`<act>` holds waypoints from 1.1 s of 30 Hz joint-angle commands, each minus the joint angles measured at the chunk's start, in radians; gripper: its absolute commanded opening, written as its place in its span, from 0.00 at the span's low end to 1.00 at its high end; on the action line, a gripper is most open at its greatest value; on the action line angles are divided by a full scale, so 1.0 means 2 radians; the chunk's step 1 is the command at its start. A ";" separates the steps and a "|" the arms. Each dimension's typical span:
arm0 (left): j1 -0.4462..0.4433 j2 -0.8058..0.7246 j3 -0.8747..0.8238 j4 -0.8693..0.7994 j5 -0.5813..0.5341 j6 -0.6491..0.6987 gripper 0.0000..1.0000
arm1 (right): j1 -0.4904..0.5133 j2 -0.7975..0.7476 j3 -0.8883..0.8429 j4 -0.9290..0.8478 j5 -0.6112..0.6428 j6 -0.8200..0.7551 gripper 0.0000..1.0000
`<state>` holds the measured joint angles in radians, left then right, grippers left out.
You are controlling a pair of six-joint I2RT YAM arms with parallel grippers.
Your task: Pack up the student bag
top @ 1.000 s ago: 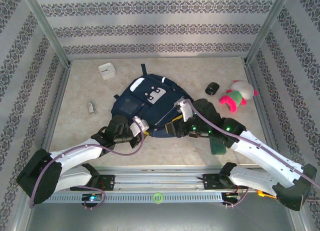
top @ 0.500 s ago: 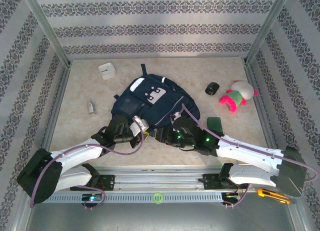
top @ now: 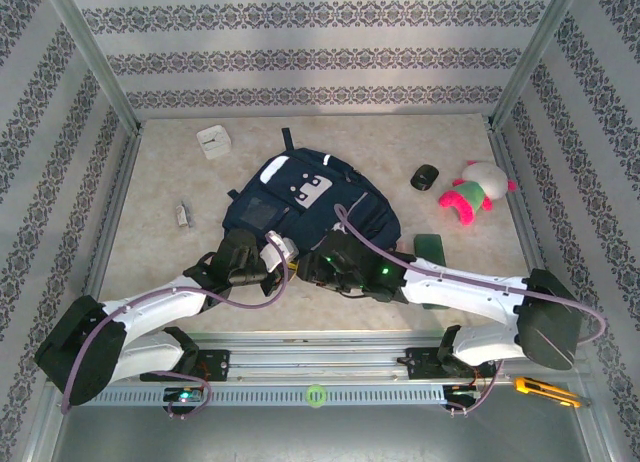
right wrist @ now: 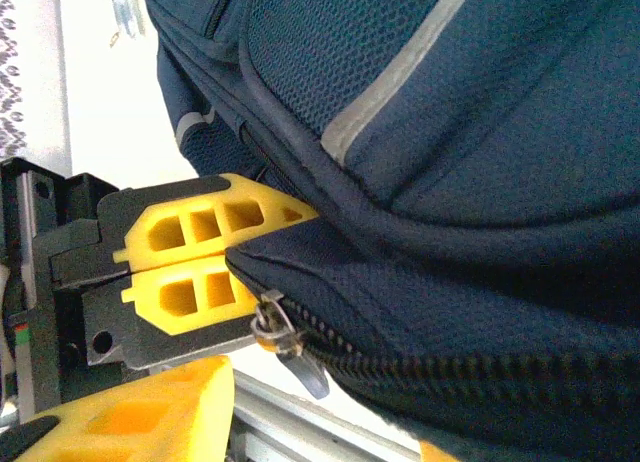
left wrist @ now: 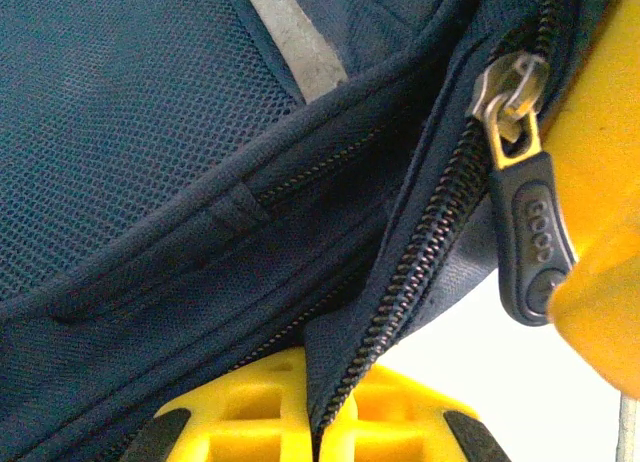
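The student bag (top: 310, 204), a navy backpack, lies flat in the middle of the table. My left gripper (top: 285, 259) is shut on the bag's near edge, and its yellow fingers (left wrist: 250, 407) pinch the fabric beside the zipper teeth. The zipper pull (left wrist: 530, 252) hangs just to the right of that grip. My right gripper (top: 313, 267) has come in beside the left one. Its yellow fingertips (right wrist: 130, 417) stand apart, with the zipper pull (right wrist: 297, 354) and the bag's zipped edge just beyond them, gripping nothing.
A white box (top: 213, 141) sits at the back left and a small metal clip (top: 182, 215) lies at the left. A black mouse (top: 424, 177), a pink-and-white plush toy (top: 477, 192) and a dark green flat item (top: 430, 250) lie to the right. The metal rail (top: 320, 392) runs along the near edge.
My right arm has swung left and low, from beside the dark green item to the bag's near edge next to the left gripper. The left gripper has kept its hold.
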<state>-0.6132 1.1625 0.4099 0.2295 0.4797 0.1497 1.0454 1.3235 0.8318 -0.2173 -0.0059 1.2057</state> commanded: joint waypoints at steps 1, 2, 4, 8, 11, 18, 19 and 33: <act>0.000 -0.008 0.024 0.051 0.061 -0.023 0.00 | 0.001 0.016 0.025 -0.061 0.065 -0.010 0.49; 0.001 -0.009 0.024 0.050 0.059 -0.024 0.00 | 0.000 0.016 0.031 -0.093 0.085 -0.013 0.47; 0.000 -0.011 0.026 0.045 0.055 -0.024 0.00 | 0.000 0.012 0.040 -0.144 0.125 -0.016 0.44; 0.001 -0.009 0.029 0.036 0.050 -0.021 0.00 | 0.000 -0.008 0.043 -0.194 0.172 -0.022 0.40; 0.001 -0.004 0.031 0.033 0.050 -0.020 0.00 | 0.001 -0.016 0.046 -0.195 0.182 -0.026 0.36; 0.001 0.002 0.034 0.034 0.053 -0.022 0.00 | 0.005 0.016 0.090 -0.205 0.179 -0.076 0.29; 0.000 0.002 0.035 0.035 0.053 -0.022 0.00 | 0.006 0.018 0.097 -0.205 0.179 -0.086 0.25; 0.001 0.026 0.024 0.008 0.004 -0.010 0.00 | -0.018 -0.038 0.068 -0.158 0.094 -0.138 0.00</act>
<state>-0.6136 1.1954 0.4496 0.2321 0.4923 0.1333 1.0405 1.3056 0.9928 -0.5903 0.2111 0.9653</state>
